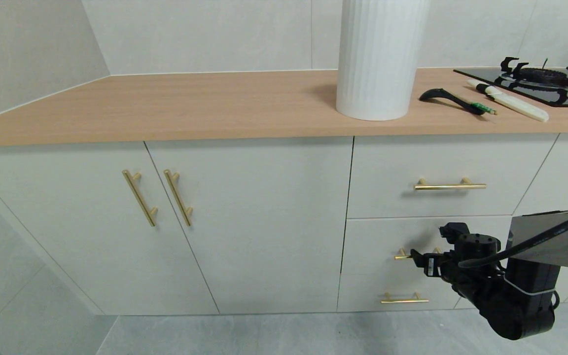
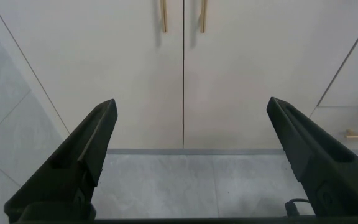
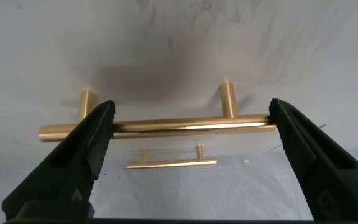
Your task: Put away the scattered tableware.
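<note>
Tableware unstowed, drawer (image 1: 372,241) shut.
My right gripper (image 3: 191,109), fingers spread, faced its handle (image 3: 166,127); left gripper (image 2: 191,124) gaped too; ladle (image 1: 449,98), knife (image 1: 511,103) lay on the counter (image 1: 215,103).

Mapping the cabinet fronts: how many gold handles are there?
5: two door handles, plus top, middle and bottom drawer handles; the right gripper partly hides the middle one.

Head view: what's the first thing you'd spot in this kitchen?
A tall white ribbed vase stands on the wooden counter. Beside it lie a black ladle and a pale knife, next to the stove. Down low, the right gripper is open just in front of a drawer's gold handle.
</note>
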### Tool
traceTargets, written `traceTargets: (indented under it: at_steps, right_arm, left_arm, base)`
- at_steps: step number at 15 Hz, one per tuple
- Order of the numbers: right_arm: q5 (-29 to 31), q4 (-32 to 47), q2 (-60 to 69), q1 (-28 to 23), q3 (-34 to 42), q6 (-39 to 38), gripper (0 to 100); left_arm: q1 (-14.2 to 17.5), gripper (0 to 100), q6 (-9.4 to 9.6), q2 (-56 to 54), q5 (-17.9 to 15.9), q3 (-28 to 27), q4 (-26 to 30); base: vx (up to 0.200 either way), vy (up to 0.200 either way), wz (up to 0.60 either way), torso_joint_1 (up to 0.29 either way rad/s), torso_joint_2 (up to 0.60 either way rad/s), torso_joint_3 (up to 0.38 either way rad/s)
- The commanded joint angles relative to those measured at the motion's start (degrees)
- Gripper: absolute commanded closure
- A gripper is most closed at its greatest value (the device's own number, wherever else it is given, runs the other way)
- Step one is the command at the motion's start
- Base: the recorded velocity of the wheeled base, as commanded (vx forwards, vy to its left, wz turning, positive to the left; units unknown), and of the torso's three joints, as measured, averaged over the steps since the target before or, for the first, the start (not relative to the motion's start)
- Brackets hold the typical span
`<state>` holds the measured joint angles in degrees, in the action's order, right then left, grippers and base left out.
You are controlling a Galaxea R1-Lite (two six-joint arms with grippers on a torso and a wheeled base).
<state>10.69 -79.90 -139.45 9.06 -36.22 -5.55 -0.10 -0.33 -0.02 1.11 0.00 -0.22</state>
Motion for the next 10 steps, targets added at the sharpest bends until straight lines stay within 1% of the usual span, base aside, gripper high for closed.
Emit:
traceTargets:
  at_steps: [1, 5, 10]
  right_arm:
    - [-0.1, 0.4, -1.0, 0.0, -0.1, -0.1, 0]
    - [-0.5, 0.7, -0.8, 0.1, 2.7, 0.3, 0]
    - [-0.5, 0.7, -0.8, 0.2, 3.2, 0.5, 0]
  left_arm:
    - [0.0, 0, -0.02, 0.0, 0.0, 0.0, 0.0]
    - [0.0, 0, -0.02, 0.0, 0.0, 0.0, 0.0]
    - [0.0, 0, -0.02, 0.0, 0.0, 0.0, 0.0]
  base:
    - [0.000, 0.000, 0.00, 0.000, 0.00, 0.000]
    - [0.000, 0.000, 0.00, 0.000, 0.00, 0.000]
    - [0.000, 0.000, 0.00, 0.000, 0.00, 0.000]
